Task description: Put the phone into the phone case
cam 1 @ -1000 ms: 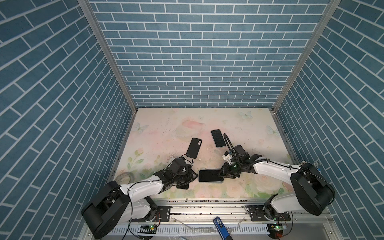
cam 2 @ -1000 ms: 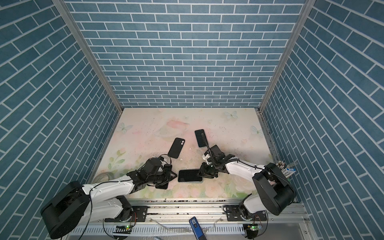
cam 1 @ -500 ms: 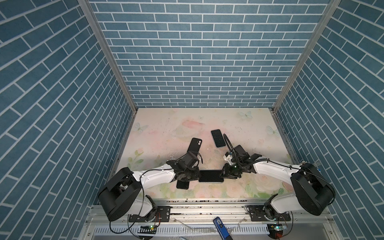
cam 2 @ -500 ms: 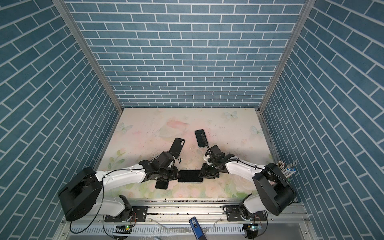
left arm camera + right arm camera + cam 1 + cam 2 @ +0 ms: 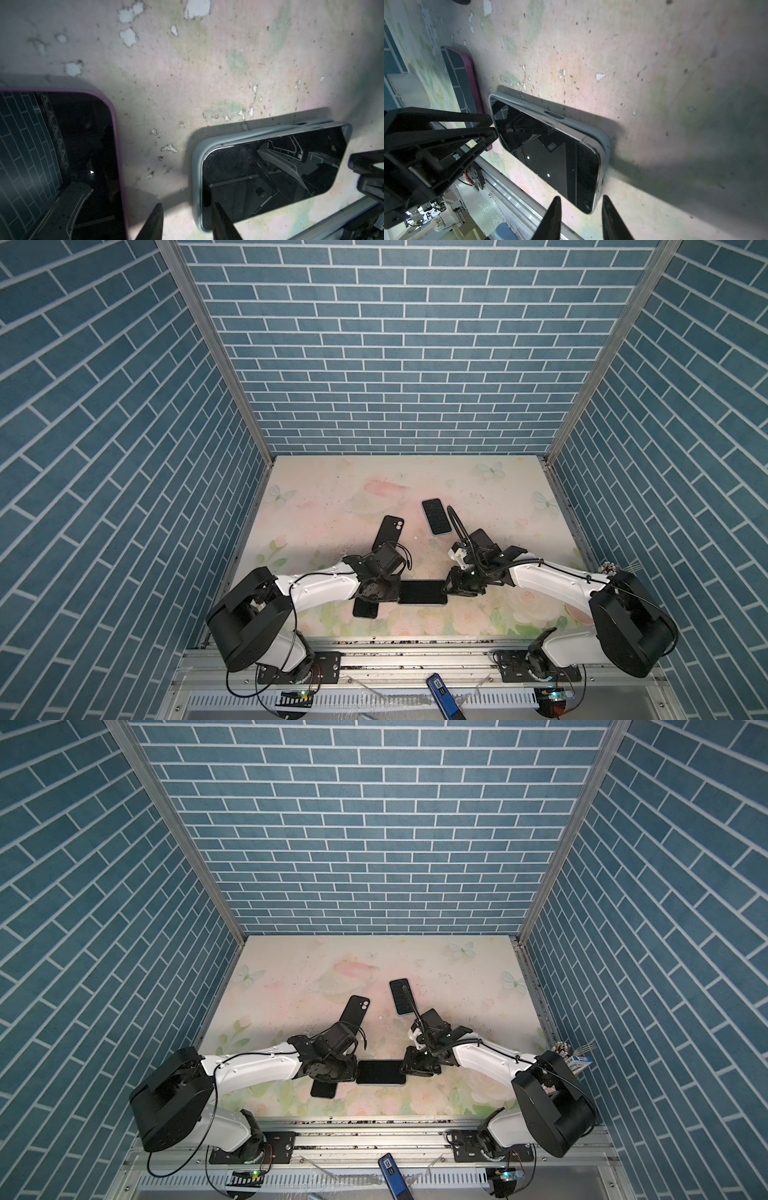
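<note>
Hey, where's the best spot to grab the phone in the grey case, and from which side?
Probably across its two long edges near the middle, coming straight down from above: the grey-cased phone lies flat, screen up, and both short ends are crowded by the left tool and right tool.

A lab test cell: brick-print walls (image 5: 374, 364), aluminium mounting rail (image 5: 415, 655).

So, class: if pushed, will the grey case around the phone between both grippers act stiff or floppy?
Probably bendy: the rim of the pale grey case bows away from the phone along one long edge. Likely to slide rather than tip, lying flat on the table.
</note>
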`<act>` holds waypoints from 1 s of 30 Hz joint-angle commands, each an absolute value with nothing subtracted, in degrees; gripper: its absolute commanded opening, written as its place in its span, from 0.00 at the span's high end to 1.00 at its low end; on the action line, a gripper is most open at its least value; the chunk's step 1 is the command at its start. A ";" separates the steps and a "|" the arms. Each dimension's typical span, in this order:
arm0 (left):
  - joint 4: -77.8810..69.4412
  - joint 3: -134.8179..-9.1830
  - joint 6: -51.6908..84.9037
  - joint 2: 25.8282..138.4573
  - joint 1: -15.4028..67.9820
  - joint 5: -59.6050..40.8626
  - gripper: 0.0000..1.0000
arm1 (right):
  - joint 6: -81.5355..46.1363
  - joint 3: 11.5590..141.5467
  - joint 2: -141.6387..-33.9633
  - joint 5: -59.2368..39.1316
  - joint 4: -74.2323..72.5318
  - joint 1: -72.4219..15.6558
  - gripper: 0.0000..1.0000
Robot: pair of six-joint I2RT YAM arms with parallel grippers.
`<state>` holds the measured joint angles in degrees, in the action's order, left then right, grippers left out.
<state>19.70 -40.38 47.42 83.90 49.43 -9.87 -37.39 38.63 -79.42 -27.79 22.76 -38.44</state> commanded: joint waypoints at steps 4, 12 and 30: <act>20.44 -40.66 46.71 84.79 49.65 -9.55 0.60 | -37.44 37.01 -76.67 -27.39 23.57 -38.49 0.70; 16.33 -40.17 48.34 85.61 49.77 -11.92 0.67 | -39.90 33.89 -76.96 -29.30 19.34 -39.52 0.76; 11.04 -40.21 50.25 89.25 51.25 -14.31 0.76 | -39.75 34.12 -80.67 -29.99 17.63 -40.89 0.83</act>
<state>13.78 -40.40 49.91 86.59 50.22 -12.78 -39.22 34.22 -79.55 -28.51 18.72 -39.77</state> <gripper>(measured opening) 0.246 0.170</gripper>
